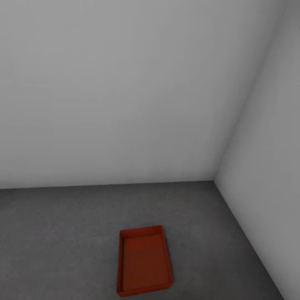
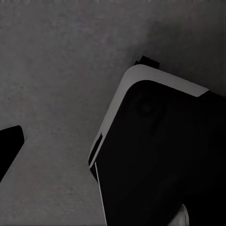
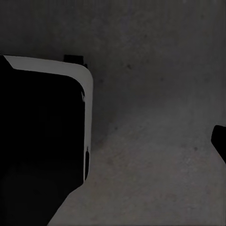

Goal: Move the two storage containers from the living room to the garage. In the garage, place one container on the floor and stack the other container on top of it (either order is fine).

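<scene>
So, starting down near the robot: both wrist cameras are aimed at the floor [image 2: 52, 61], that dark grey speckled concrete, with the robot's own base [image 3: 42, 141] taking up a chunk of each shot, black body with a pale rounded edge. A dark sliver pokes in at the edge of each wrist view, probably a finger of the left tool [image 2: 9, 146] and the right tool [image 3: 219, 139], but honestly I can't tell whether either one is open or closed, and nothing looks held from here.

A bit further out in the head view, one storage container [image 1: 143, 260] sits flat on the concrete, open side up, orange-red, nothing inside it. It's near the corner of the room but apart from both walls.

Beyond that it's just the plain white back wall [image 1: 125, 91] and the side wall [image 1: 271, 166] meeting in the corner. Grey concrete plus white walls, so this reads as the garage.

My take: the first container is placed, so we're roughly halfway. The next bit would be fetching the other one from the living room and lowering it squarely onto this one, lined up so it sits on top rather than tipping off the rim.
</scene>
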{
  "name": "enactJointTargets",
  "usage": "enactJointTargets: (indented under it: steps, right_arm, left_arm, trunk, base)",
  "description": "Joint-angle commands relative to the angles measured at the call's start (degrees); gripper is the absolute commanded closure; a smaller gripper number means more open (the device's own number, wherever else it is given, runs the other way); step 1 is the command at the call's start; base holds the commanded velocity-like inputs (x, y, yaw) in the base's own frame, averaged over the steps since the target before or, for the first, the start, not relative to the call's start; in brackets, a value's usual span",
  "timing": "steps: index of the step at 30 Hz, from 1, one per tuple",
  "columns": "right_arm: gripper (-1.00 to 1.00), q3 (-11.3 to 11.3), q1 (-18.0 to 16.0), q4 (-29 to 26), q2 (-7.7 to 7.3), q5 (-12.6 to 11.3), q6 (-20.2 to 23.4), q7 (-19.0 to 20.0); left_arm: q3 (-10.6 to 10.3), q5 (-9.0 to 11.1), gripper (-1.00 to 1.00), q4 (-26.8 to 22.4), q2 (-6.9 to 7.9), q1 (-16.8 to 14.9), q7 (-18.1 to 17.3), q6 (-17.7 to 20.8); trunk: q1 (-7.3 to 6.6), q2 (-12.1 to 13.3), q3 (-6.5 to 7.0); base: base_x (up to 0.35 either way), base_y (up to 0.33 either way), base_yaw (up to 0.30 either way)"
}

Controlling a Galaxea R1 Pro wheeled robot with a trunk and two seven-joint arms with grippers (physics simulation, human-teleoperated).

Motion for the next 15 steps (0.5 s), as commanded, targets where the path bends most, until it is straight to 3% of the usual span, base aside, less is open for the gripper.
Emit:
enactJointTargets:
  steps: [1,15]
  right_arm:
    - [-1.0,0.5,-0.1,0.2,0.02,-0.5,-0.4,0.0]
    - [-1.0,0.4,0.0,0.2,-0.03,-0.6,-0.6,-0.1]
  left_arm:
    - [0.4,0.0,-1.0,0.0,-0.01,0.0,0.1,-0.2]
    - [0.4,0.0,-1.0,0.0,-0.01,0.0,0.1,-0.2]
  trunk:
    - [0.03,-0.1,-0.01]
    - [0.03,-0.1,1.28]
  base:
    - [0.0,0.0,0.0]
    - [0.0,0.0,0.0]
